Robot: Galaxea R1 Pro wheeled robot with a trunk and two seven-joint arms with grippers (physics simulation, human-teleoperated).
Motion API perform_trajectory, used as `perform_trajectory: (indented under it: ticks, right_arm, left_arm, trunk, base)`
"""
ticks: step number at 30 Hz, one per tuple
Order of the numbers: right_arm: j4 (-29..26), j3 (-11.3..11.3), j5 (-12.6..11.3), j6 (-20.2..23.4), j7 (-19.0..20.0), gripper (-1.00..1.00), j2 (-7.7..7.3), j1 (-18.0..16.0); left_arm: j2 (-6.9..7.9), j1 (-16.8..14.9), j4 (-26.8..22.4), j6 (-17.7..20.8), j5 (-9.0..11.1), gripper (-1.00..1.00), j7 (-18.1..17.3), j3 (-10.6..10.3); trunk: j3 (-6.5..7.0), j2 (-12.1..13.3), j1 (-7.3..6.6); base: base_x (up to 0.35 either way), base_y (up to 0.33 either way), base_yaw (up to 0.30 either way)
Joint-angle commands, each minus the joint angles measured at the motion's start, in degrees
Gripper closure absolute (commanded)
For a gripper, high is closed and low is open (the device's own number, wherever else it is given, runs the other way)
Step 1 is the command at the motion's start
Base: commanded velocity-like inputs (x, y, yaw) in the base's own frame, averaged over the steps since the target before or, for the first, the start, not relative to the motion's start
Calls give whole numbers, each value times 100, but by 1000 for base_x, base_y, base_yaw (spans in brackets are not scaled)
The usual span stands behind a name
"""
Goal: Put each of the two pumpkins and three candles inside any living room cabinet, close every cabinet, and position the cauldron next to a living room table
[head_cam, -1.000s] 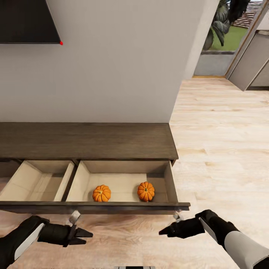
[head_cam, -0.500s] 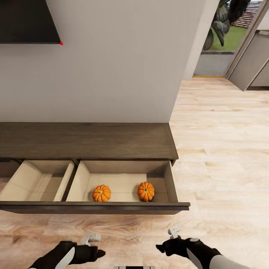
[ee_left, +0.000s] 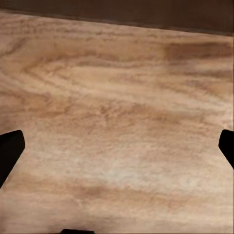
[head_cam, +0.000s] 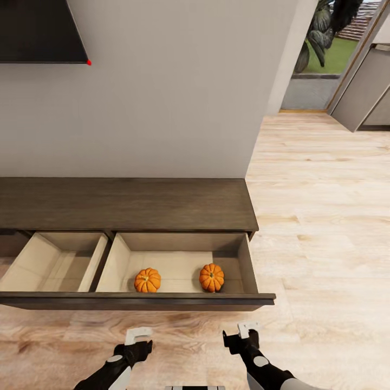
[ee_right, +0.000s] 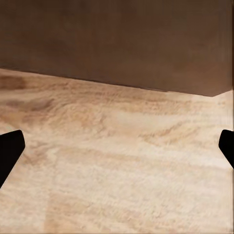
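Pumpkins, two, side by side but apart in the right-hand open drawer of the cabinet (head_cam: pixel 130 206): left pumpkin (head_cam: pixel 147 280) and right pumpkin (head_cam: pixel 211 277), both close behind the drawer front (head_cam: pixel 135 301). Bare pale interior in the open drawer to the left. Open plank floor (head_cam: pixel 319 216) right of the cabinet end and nearer than the front. Left gripper (head_cam: pixel 138 340) and right gripper (head_cam: pixel 245 333) low over that near floor, short of the front edge, fingers of both spread wide with nothing between.
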Motion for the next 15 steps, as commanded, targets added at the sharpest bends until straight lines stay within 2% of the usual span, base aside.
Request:
perform_trajectory:
  ticks: [1, 6, 7, 9, 15]
  right_arm:
    - [1, 40, -41, -26, -88, -100, 38, -3]
    - [-22, 24, -100, 7, -145, -100, 114, -3]
    - [-26, 25, -298, 27, -149, -100, 126, -6]
    - [-28, 28, -533, 71, -151, -100, 131, -10]
    - [-29, 30, -645, 120, -152, -100, 130, -19]
  left_arm:
    - [-7, -11, -20, -84, 47, -100, 173, -48]
    - [-16, -23, -42, -396, 46, -100, 289, -58]
    - [-18, -24, -48, -525, 46, -100, 296, -64]
    - [-19, -25, -48, -587, 46, -100, 286, -66]
    - [-24, -25, -66, -615, 49, -100, 268, -67]
  trunk:
    - [-3, -1, -1]
    - [-3, -1, -1]
    - [-3, -1, -1]
    - [-3, -1, -1]
    - [-3, -1, -1]
  base:
    - [0, 0, 0]
    - [0, 0, 0]
    - [0, 0, 0]
    - [24, 0, 0]
    - [255, 0, 0]
